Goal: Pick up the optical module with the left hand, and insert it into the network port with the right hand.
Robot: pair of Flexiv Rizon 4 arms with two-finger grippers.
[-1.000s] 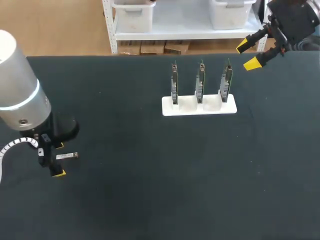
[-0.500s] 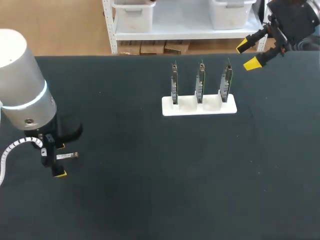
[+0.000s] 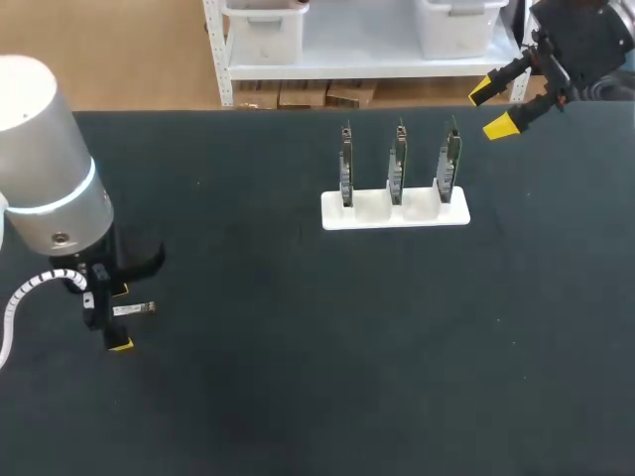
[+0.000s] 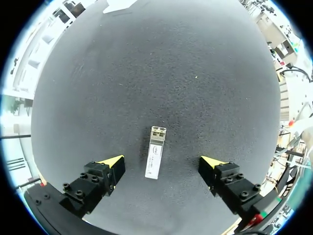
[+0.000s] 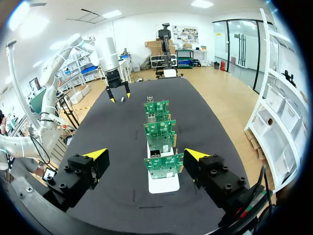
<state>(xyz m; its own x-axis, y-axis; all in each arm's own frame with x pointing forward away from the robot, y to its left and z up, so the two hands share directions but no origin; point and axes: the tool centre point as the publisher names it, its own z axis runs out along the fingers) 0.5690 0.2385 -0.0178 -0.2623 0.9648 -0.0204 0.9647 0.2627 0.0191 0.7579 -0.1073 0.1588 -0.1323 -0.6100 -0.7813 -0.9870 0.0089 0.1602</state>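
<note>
Module [image 4: 155, 152] flat on the table [image 3: 327, 337], between the spread fingers of the open left tool [image 4: 161, 162], long axis pointing left to right; open right tool [image 3: 490, 109] well apart, past the upright boards [image 3: 396, 164].

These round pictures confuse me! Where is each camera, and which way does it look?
Head view: above, behind the robot, looking down on the table; shows left gripper at the optical module, right gripper by the far edge.
Left wrist view: on the left wrist, looking down at the module between its open fingers.
Right wrist view: on the right wrist, looking across the table over the white stand of boards; its open fingers show.
Shared: head and right wrist views both show the stand and left gripper.
</note>
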